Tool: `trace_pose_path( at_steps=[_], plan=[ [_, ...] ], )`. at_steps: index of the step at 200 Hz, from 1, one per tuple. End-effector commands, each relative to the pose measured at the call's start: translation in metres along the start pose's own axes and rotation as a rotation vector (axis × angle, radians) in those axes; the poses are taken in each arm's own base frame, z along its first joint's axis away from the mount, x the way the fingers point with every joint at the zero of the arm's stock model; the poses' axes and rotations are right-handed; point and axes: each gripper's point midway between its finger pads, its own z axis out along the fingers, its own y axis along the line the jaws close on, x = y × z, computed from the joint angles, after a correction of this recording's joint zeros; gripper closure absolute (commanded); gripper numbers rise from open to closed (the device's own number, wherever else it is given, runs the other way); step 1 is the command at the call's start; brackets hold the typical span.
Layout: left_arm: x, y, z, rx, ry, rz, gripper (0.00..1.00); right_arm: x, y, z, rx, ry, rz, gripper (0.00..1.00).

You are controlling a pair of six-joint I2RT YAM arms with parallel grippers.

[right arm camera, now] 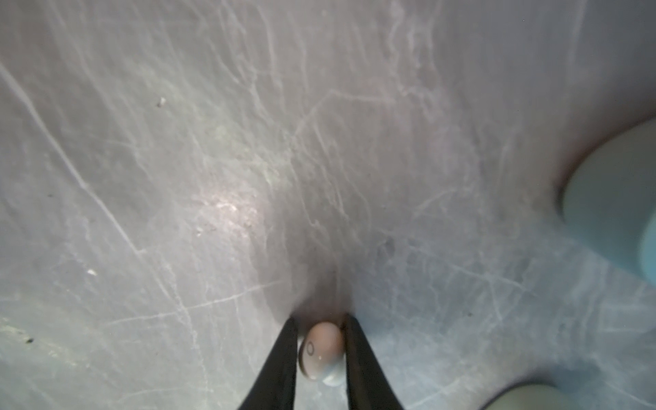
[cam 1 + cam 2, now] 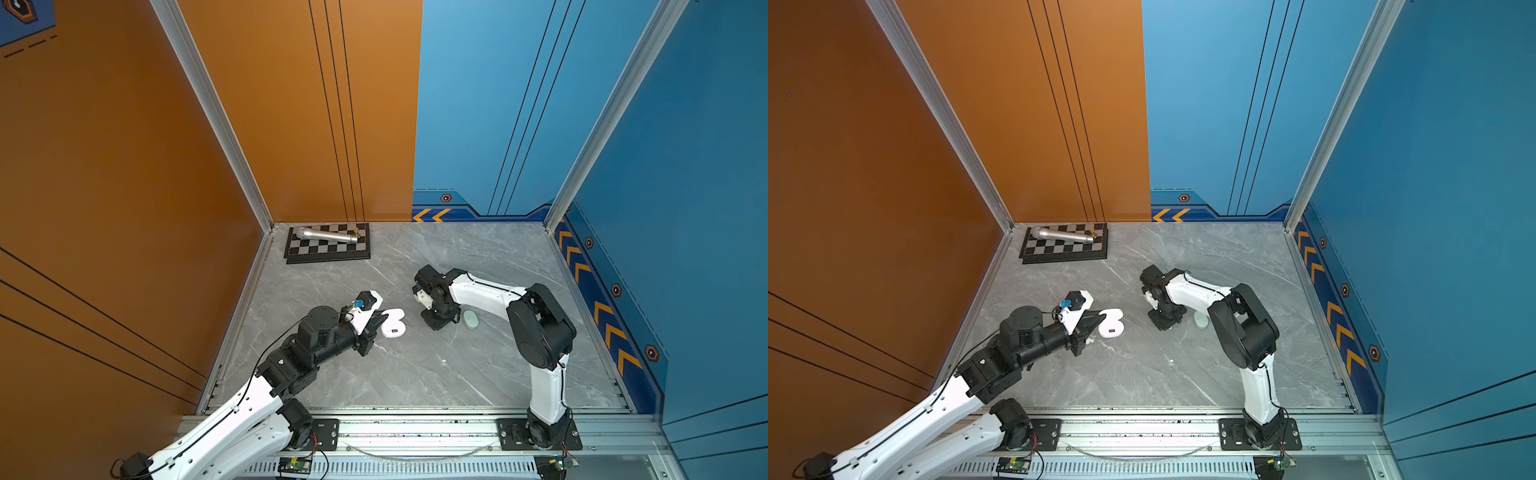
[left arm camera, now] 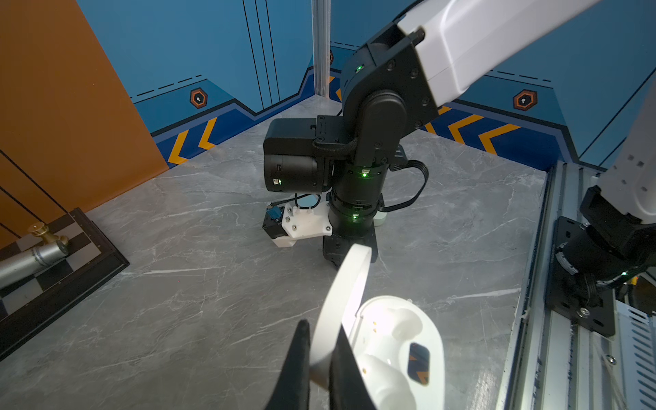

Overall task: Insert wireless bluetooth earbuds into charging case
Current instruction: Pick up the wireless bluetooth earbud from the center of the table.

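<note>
The left claw (image 3: 323, 326) clamps the lid (image 3: 349, 280) of the open charging case (image 3: 431, 340), with an empty socket just beside it. The right claw (image 1: 319, 317) grips a white earbud (image 1: 321, 349) between its jaws, down at the worktop (image 1: 177, 177). Insertion remains.

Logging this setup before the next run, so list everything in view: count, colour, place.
table: one, grey marble.
chessboard: one, black and pale squares, far left corner.
microphone: one, silver, lying on the chessboard.
brass piece: one, gold, on the chessboard at the microphone's end.
charging case: one, white, open, mid-table.
mint case: one, pale green, on the table beside the right gripper.
earbud: one, white, on the table between the right gripper's fingers.
speck: one, white, on bare table nearer the front.
left gripper: one, black fingers, shut on the charging case's lid.
right gripper: one, black fingers, closed around the earbud.
</note>
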Motion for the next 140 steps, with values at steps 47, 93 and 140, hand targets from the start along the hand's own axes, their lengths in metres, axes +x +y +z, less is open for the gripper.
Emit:
trace_pose_path(
  at_steps=[47, 93, 140],
  plan=[
    [-0.003, -0.001, 0.011, 0.023, -0.046, -0.006, 1.0, -0.005, -0.001, -0.021, -0.069, -0.049, 0.081, 0.87],
    [0.001, 0.011, 0.03, -0.037, -0.103, -0.017, 1.0, -0.024, -0.007, -0.079, -0.22, -0.201, 0.235, 0.88],
    [-0.003, 0.024, 0.054, -0.092, -0.163, -0.018, 1.0, -0.027, 0.004, -0.152, -0.426, -0.363, 0.296, 0.86]
  ],
)
